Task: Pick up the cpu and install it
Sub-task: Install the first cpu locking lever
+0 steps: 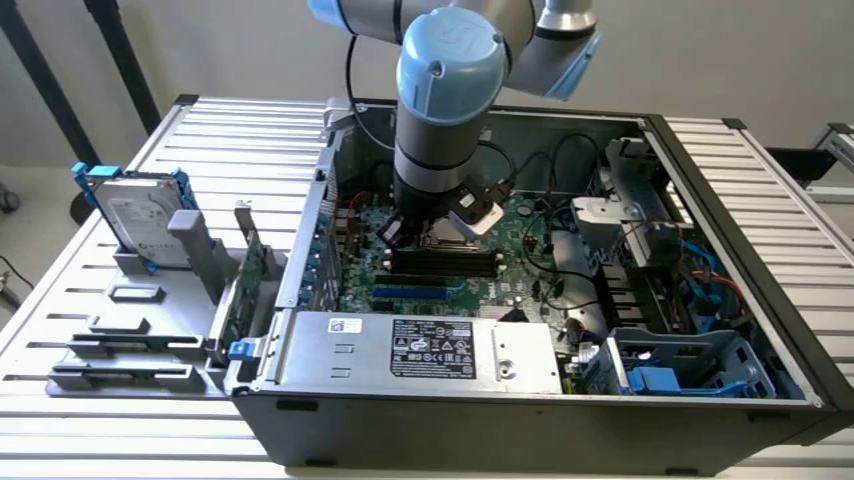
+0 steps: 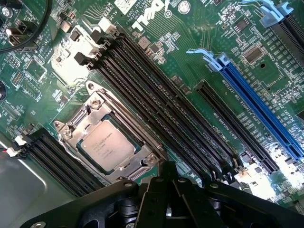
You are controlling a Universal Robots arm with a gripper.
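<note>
The arm reaches down into the open computer case [image 1: 747, 330], its wrist low over the green motherboard [image 1: 521, 250], and the gripper [image 1: 447, 225] sits right above the processor socket. From the wrist camera, the cpu [image 2: 108, 145] lies flat inside the metal socket frame [image 2: 90, 116], its dull silver top facing up with faint print on it, apart from the black gripper body [image 2: 164, 202] that juts in at the edge. Nothing is held that I can see, and the claw is shut. Beside the socket run the long black memory slots [image 2: 156, 102], and further off a blue expansion slot [image 2: 259, 107]. In the exterior view, the silver power supply [image 1: 414, 350] with a black label sits along the near wall of the case. Outside the case, toward the exterior view's left, a hard drive [image 1: 134, 215] with blue rails stands upright in a grey holder [image 1: 134, 340] on the slatted table [image 1: 240, 125].
</note>
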